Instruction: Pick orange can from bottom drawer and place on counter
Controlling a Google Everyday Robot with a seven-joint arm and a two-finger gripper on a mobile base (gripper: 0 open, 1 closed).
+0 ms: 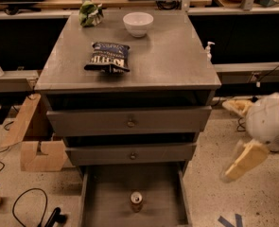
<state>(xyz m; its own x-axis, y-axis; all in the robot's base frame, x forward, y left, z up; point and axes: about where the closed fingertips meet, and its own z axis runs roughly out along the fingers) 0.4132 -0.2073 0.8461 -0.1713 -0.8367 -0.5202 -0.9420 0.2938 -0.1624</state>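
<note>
The orange can [136, 201] stands upright on the floor of the open bottom drawer [101, 207], near its middle front, silver top up. The counter [167, 56] is the grey top of the cabinet above. My gripper [245, 157] hangs at the right of the cabinet, about level with the counter top, high over the floor. It is well apart from the can and holds nothing that I can see.
On the counter lie a dark blue chip bag [108, 57], a white bowl [138, 23] and a green crumpled object [91, 13]. Two upper drawers [129, 122] are closed. A cardboard piece [37, 145] and cables [30, 207] lie on the floor at left.
</note>
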